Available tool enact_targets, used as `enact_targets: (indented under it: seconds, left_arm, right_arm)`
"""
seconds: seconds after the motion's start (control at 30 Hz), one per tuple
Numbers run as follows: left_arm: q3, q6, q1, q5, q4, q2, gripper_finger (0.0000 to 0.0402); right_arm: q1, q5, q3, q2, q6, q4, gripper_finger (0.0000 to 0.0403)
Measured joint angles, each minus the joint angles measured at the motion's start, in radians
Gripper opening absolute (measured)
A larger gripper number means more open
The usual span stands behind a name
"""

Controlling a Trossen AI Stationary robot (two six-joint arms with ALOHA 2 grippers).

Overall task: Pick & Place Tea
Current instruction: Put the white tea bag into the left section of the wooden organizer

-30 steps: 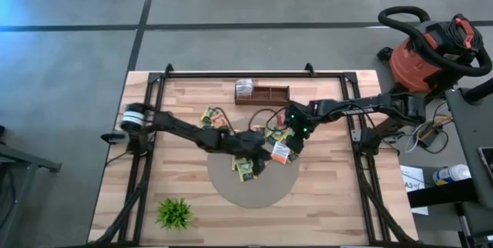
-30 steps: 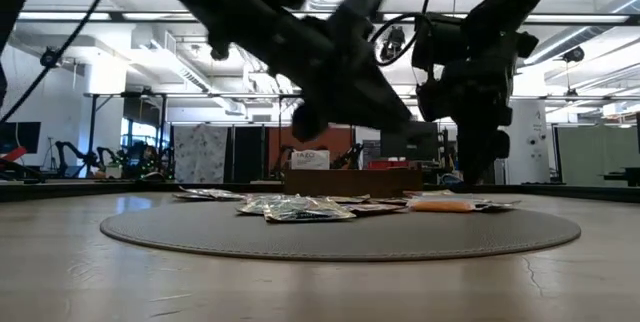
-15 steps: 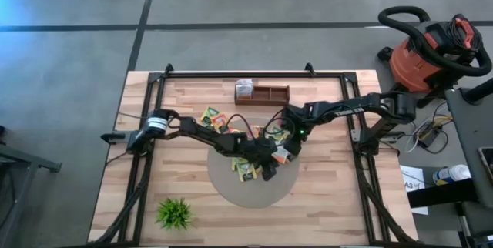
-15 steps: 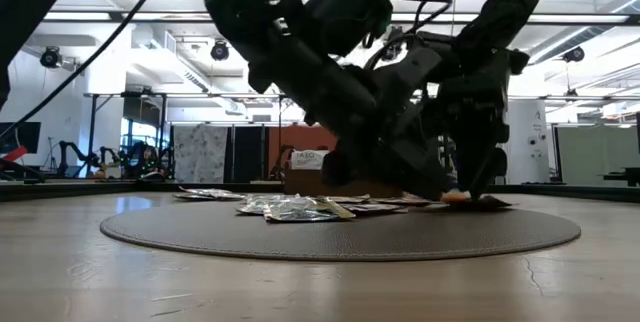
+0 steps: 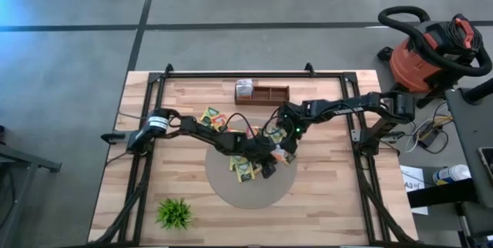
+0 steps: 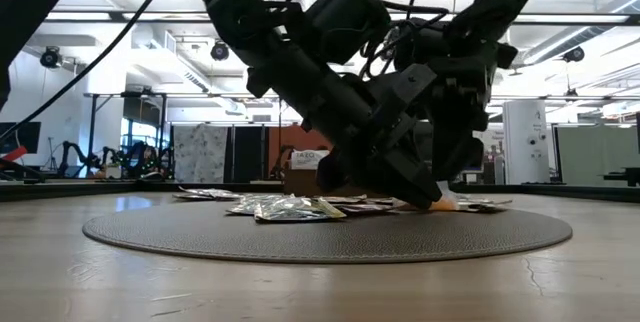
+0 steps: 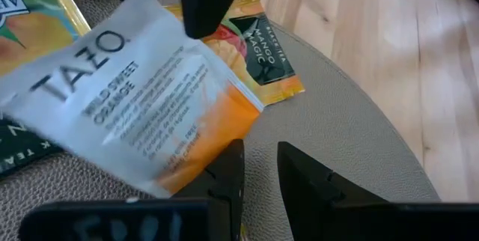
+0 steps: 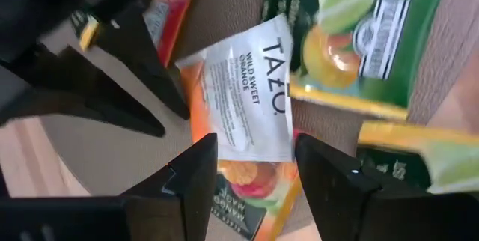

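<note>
Straddling orange sachet (image 8: pixel 243 95): right hand (image 8: pixel 251 170), open

Both hands crowd the round mat's (image 5: pixel 254 190) right half, left hand (image 5: pixel 269 169) and right hand (image 5: pixel 288 149) just beside each other over the sachets (image 5: pixel 245 169). The mat's near edge and the table (image 5: pixel 331 202) beyond lie open; a plant (image 5: pixel 175 212) stands at the near-left corner.

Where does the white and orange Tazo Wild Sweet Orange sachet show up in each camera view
High: Tazo sachet under both grippers, on the mat's right part.
Low: only an orange edge, under the arms.
Left wrist: fills the left half.
Right wrist: centre.
Shared landmark: grey round mat.
</note>
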Motion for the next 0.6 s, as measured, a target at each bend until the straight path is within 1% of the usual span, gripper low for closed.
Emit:
enact_targets:
  seconds: [0.17, 0.27, 0.37, 0.43, 0.6]
  left_arm:
    - [-0.001, 0.0, 0.006, -0.001, 0.0, 0.0, 0.0078]
    - [-0.003, 0.021, 0.008, -0.005, 0.0, 0.0, 0.0078]
    - [-0.004, 0.035, 0.008, -0.007, 0.0, 0.0, 0.0078]
    - [-0.004, 0.037, 0.008, -0.009, 0.0, 0.0, 0.0078]
    - [-0.005, 0.036, 0.008, -0.01, 0.0, 0.0, 0.0078]
  right_arm:
    - [0.0, -0.001, 0.009, 0.018, -0.009, 0.002, 0.0178]
    - [0.0, -0.022, 0.008, 0.024, -0.014, 0.002, 0.0178]
    - [0.003, -0.017, 0.008, 0.024, -0.044, 0.002, 0.0177]
    - [0.003, 0.005, 0.008, 0.022, -0.044, 0.001, 0.0178]
    - [-0.003, 0.102, 0.008, 0.023, -0.016, -0.007, 0.0178]
